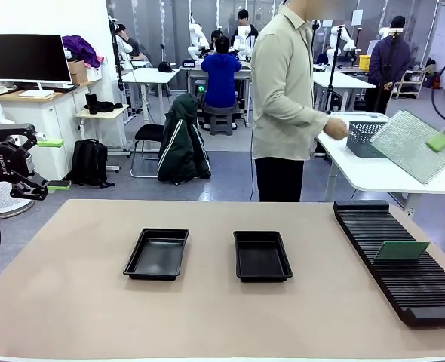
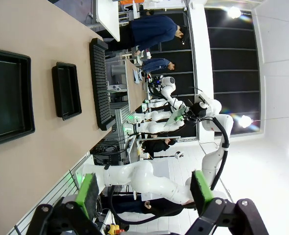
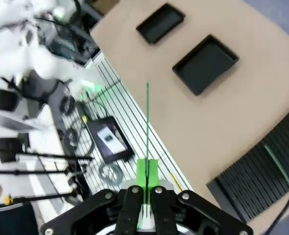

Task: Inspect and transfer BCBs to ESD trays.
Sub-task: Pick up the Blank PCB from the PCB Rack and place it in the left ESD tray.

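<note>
Two black ESD trays [image 1: 156,254] [image 1: 262,256] lie side by side on the tan table, both with nothing in them. My right gripper [image 1: 441,141] is raised at the far right, shut on the edge of a BCB [image 1: 409,145] whose pale patterned face is turned toward the camera. In the right wrist view this BCB [image 3: 147,122] shows edge-on, rising from the shut right gripper [image 3: 147,188] high above the ESD trays [image 3: 205,63] [image 3: 160,23]. A second BCB [image 1: 402,250] stands in the rack. My left gripper [image 1: 28,160] hangs open off the table's left edge, its green pads [image 2: 88,193] wide apart.
A long black slotted rack [image 1: 400,260] runs along the table's right side. A person [image 1: 283,98] stands at the far side with a hand at a grey mesh basket [image 1: 369,137] on a white table. Bare tabletop [image 1: 207,317] lies in front of the trays.
</note>
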### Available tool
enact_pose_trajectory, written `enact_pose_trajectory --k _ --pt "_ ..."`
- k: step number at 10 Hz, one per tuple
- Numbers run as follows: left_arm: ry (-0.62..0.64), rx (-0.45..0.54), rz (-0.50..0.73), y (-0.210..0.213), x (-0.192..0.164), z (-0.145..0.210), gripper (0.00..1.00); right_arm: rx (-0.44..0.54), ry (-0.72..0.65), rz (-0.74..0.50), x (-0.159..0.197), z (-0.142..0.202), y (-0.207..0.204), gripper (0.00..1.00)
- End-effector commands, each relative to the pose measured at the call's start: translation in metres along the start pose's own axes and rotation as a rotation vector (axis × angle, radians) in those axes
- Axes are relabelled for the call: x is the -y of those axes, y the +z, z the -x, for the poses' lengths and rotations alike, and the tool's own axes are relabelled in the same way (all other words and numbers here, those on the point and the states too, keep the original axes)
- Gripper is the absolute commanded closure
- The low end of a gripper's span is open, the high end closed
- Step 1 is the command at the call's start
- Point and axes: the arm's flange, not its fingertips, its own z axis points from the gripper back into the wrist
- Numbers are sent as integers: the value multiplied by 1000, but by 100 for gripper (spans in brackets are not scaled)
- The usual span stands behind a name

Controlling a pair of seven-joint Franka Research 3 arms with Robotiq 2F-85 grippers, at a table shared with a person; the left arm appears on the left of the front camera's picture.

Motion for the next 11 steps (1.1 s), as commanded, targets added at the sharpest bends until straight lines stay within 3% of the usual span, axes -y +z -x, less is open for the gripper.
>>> enact_pose_trajectory --k 1,6,11 --pt "0 1 2 1 0 1 0 99 -107 -23 -5 -17 -25 98" --pt "0 1 2 1 0 1 0 114 -242 -122 -11 -63 -103 98" --pt "0 1 2 1 0 1 0 208 -439 -203 -13 -95 -191 98"
